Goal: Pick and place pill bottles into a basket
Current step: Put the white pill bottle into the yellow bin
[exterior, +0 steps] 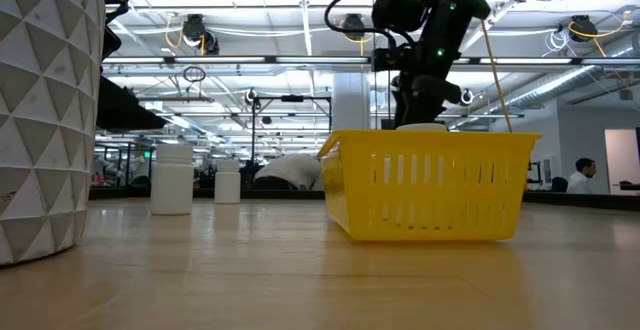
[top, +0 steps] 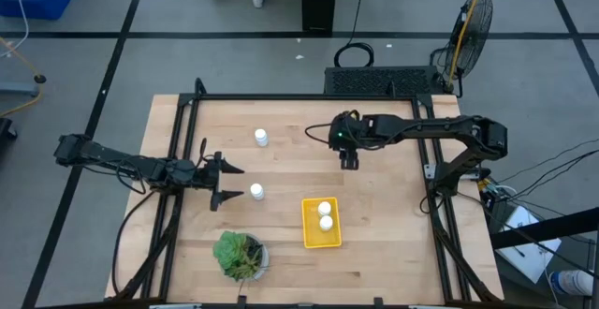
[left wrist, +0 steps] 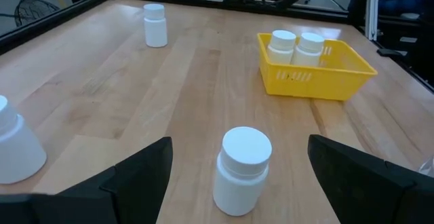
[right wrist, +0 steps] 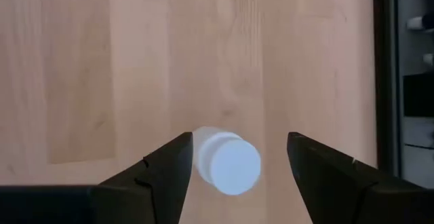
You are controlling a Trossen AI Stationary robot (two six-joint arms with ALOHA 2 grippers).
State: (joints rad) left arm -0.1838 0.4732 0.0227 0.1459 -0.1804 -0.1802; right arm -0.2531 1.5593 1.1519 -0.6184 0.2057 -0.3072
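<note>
My right gripper hangs part open above a pill bottle on the table, not yet pinching. Left gripper is wide open just short of another bottle; two more sit in the basket. Bottles look light, stiff, prob. slick plastic, so I'd squeeze mid-body under the cap.

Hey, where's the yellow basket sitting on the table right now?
In the high view the yellow basket sits near the table's front edge, just right of the potted plant, with two pill bottles inside.
</note>
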